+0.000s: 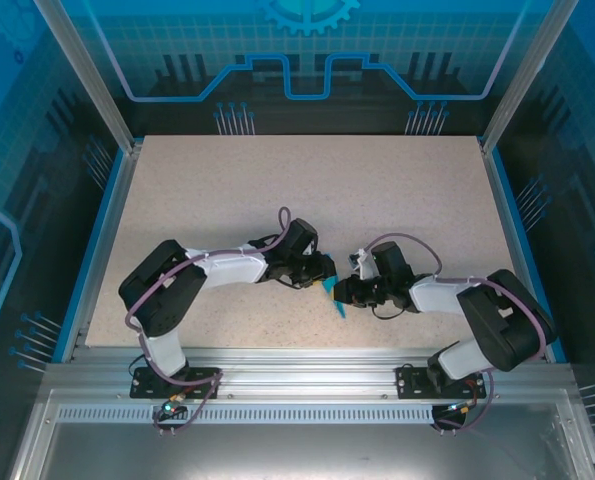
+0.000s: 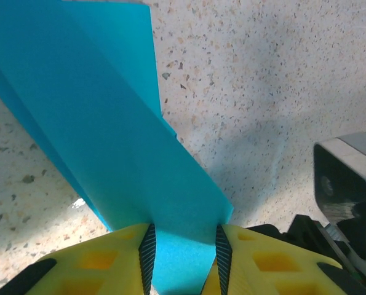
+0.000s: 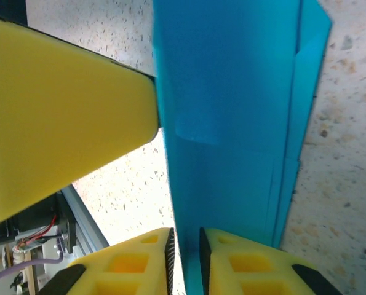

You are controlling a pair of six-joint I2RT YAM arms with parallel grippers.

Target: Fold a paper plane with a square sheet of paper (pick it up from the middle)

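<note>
The sheet of paper, teal-blue and already folded into a narrow, layered strip with a pointed end, sits near the front middle of the table between the two grippers. In the left wrist view one end of it runs down between the yellow fingers of the left gripper, touching both ribbed pads, so that gripper is part-closed on the paper. In the right wrist view the strip drops into the narrow slot of the right gripper; whether those pads pinch it or stand just off it I cannot tell. A left finger presses the paper's side there.

The table is speckled beige with blue edging, inside an aluminium frame and translucent blue panels printed with a gear and circuit lines.

One sheet, two arms, two grippers.
</note>
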